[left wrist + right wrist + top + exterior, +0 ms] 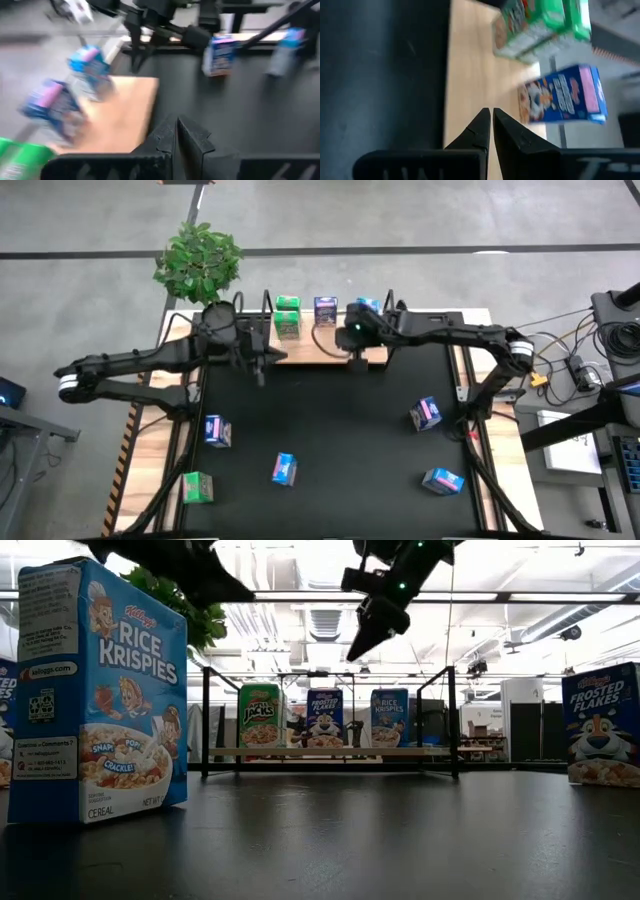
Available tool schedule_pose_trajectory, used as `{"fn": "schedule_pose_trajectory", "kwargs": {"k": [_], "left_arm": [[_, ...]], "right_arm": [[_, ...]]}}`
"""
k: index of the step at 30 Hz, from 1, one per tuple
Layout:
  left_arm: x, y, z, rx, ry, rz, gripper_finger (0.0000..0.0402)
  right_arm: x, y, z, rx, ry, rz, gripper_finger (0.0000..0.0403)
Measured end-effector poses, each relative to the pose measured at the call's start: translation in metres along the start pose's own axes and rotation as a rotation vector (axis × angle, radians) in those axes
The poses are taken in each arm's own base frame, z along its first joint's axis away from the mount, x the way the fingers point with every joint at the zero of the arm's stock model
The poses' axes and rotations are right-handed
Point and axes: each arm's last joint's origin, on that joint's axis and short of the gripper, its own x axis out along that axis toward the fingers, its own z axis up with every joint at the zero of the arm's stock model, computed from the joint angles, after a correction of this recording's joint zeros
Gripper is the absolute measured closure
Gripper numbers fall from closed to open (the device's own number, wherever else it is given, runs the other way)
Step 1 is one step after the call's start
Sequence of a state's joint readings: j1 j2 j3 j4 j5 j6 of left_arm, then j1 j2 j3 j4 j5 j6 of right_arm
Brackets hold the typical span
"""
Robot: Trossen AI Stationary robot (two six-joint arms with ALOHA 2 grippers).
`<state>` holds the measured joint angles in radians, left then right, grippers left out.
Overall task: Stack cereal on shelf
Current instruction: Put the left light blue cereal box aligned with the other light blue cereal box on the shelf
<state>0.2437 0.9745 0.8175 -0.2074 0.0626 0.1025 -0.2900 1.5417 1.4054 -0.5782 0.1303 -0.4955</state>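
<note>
The shelf (318, 346), a light wood board with black uprights, stands at the table's far middle. Four cereal cartons stand on it: two green ones (288, 316), a blue and purple one (325, 310) and a blue one (367, 307). Several more cartons lie scattered on the black mat, among them a blue one (218, 431) and a green one (198, 487). My left gripper (262, 367) hangs shut and empty above the shelf's near left part. My right gripper (355, 360) hangs shut and empty above the shelf's near right part; the right wrist view shows its fingers (491, 120) over the board.
A potted plant (198, 260) stands to the left of the shelf. Cartons lie at the mat's right (427, 414), (442, 480) and near middle (284, 469). In the low view a Rice Krispies carton (100, 700) stands close at left and a Frosted Flakes carton (600, 725) at right.
</note>
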Motion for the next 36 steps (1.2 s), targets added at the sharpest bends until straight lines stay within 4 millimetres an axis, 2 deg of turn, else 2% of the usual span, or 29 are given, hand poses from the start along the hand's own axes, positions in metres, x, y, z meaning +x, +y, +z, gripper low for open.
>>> {"fn": "schedule_pose_trajectory", "kwargs": {"k": [4, 9, 13, 19, 22, 25, 31, 36], "left_arm": [[-0.005, -0.02, 0.008, -0.186, 0.068, -0.09, 0.0402], [-0.007, -0.041, 0.015, -0.519, 0.237, -0.133, 0.0402], [0.003, -0.059, 0.008, -0.761, 0.378, -0.102, 0.0402], [0.025, -0.095, -0.006, -0.949, 0.541, -0.09, 0.0402], [0.033, -0.116, -0.008, -0.964, 0.598, -0.098, 0.0402], [0.038, -0.137, 0.0, -0.94, 0.619, -0.081, 0.0402], [0.036, -0.169, 0.011, -0.736, 0.744, 0.139, 0.0402], [0.044, -0.192, 0.012, -0.645, 0.801, 0.189, 0.0378]], "right_arm": [[-0.007, 0.019, -0.004, -0.042, -0.096, -0.015, 0.0391], [-0.024, 0.036, -0.01, -0.08, -0.237, -0.052, 0.0391], [-0.037, 0.045, -0.017, -0.115, -0.34, -0.091, 0.039], [-0.046, 0.052, -0.03, -0.131, -0.404, -0.124, 0.039], [-0.044, 0.054, -0.036, -0.139, -0.409, -0.126, 0.039], [-0.042, 0.055, -0.036, -0.149, -0.416, -0.132, 0.039], [-0.042, 0.055, -0.036, -0.151, -0.414, -0.131, 0.039], [-0.042, 0.055, -0.036, -0.162, -0.412, -0.133, 0.039]]}}
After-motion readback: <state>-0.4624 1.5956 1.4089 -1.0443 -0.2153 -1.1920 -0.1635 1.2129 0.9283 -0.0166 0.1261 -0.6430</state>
